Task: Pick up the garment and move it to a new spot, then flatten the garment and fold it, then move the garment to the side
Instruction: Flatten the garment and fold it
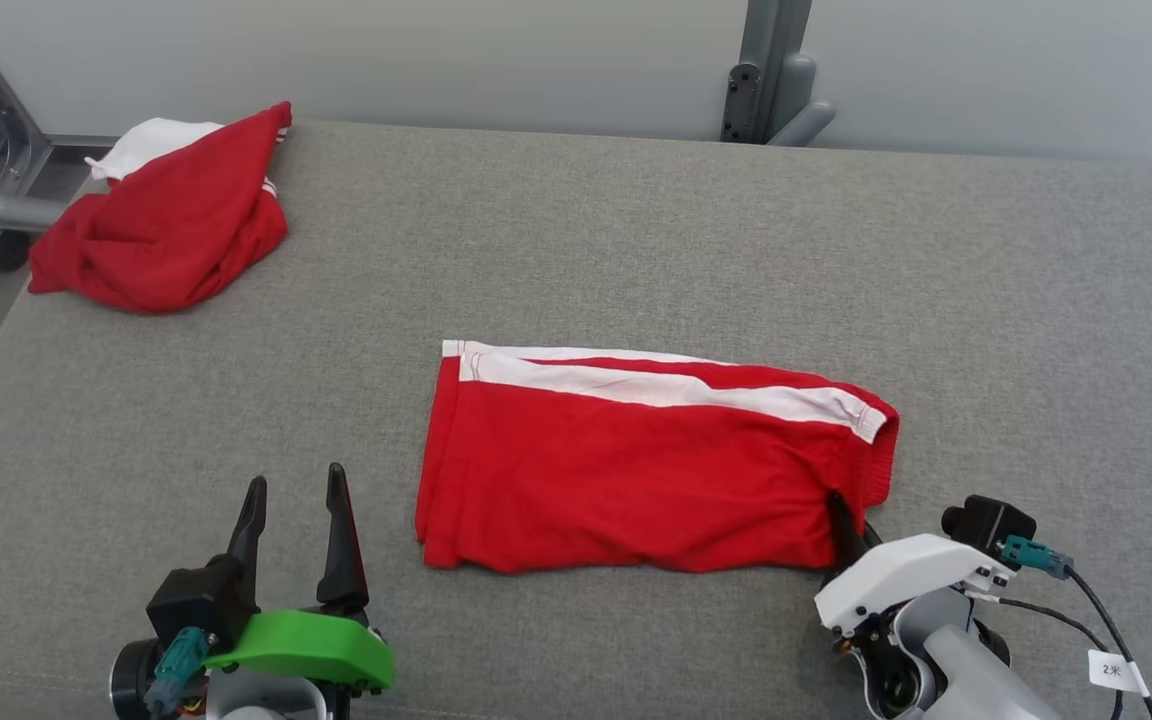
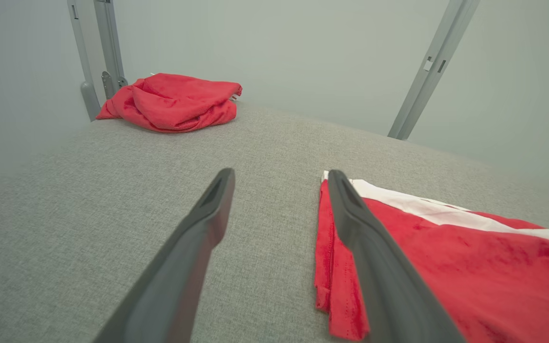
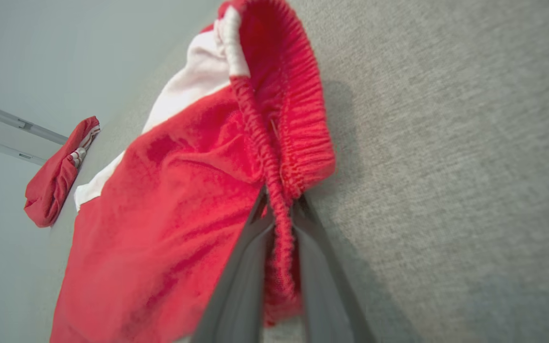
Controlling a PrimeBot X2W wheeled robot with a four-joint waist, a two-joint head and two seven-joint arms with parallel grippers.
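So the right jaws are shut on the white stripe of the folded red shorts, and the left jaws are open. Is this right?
No: the right jaws are shut on the red elastic waistband of the shorts, not the white stripe, as the right wrist view shows. The rest holds.

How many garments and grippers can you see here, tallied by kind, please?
Red-and-white garments: 2 (folded shorts, crumpled garment)
Grippers: 2 (left gripper, jaws open; right gripper, jaws shut on the shorts' waistband)
Total: 4
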